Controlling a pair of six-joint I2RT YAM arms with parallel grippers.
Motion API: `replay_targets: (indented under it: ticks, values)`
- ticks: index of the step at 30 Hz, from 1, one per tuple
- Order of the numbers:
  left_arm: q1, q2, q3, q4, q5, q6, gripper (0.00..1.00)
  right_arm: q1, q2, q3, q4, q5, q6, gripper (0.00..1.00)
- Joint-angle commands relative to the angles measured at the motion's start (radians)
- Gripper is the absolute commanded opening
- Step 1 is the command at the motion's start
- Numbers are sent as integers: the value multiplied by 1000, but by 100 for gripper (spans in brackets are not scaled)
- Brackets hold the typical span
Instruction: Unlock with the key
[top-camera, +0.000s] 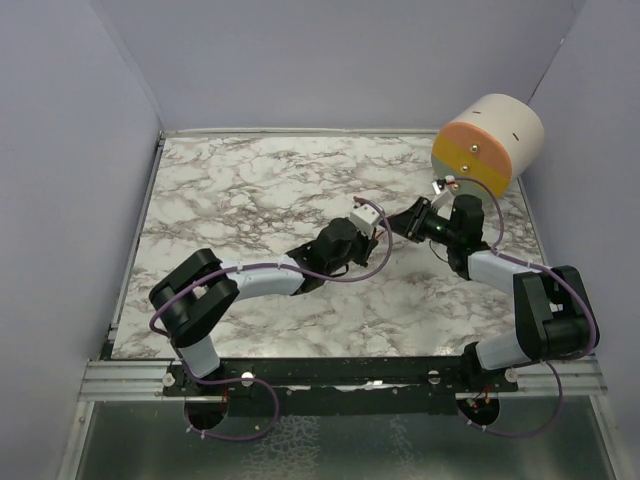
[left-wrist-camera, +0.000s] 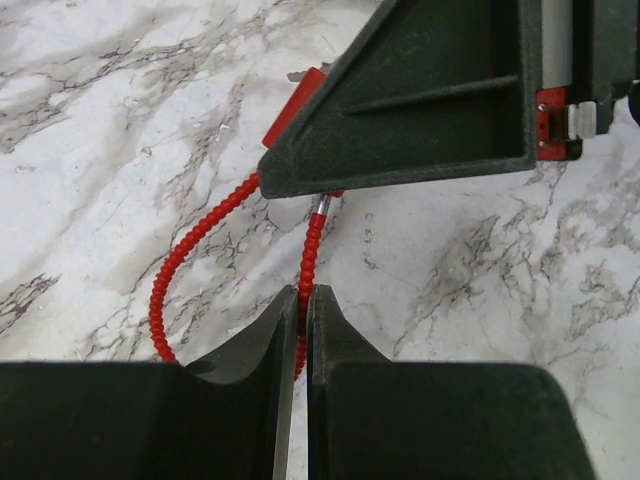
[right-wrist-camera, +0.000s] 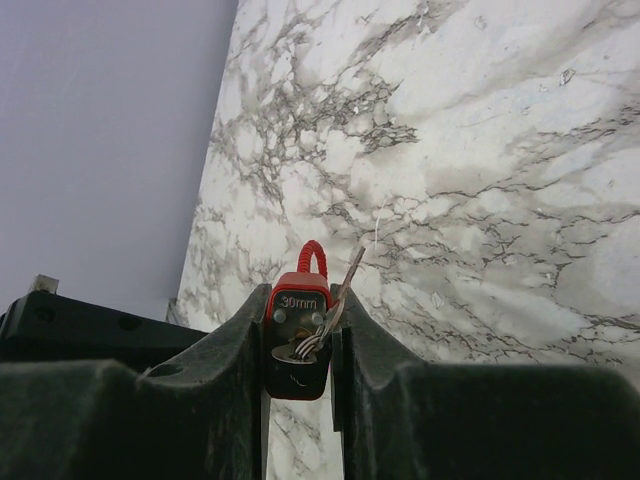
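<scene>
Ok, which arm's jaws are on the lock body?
The right gripper: it pinches the red lock body with its keys. The left gripper only clamps the red cable loop.

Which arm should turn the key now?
Probably the left gripper: the right one's jaws clasp the padlock right at the keys, while the left gripper is only pinching the red cable.

Most of the padlock (left-wrist-camera: 297, 98) hidden behind right gripper (left-wrist-camera: 290, 178)
</scene>
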Motion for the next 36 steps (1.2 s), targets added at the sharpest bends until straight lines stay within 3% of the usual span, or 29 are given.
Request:
replay_targets:
  ticks: [1, 10, 14, 19, 27, 31, 36]
  values:
    - [44, 33, 79, -3, -94, -13, 0, -4, -1, 7, -26, -5, -41, 1]
    - [113, 59, 129, -26, -41, -18, 0, -4, 6, 9, -38, -40, -60, 1]
    - [112, 60, 123, -26, 72, 6, 0, -6, 2, 10, -39, -22, -51, 1]
    - [112, 18, 64, -21, 184, 91, 33, -14, 6, 19, -37, -29, -47, 1]
    - [107, -101, -60, 51, 241, 220, 64, -27, 17, 35, -57, -54, -67, 1]
    - [105, -130, -96, 121, 295, 281, 98, -27, 13, 46, -85, -69, -94, 1]
    - [103, -108, -93, 141, 399, 349, 99, -27, 5, 58, -114, -88, -125, 1]
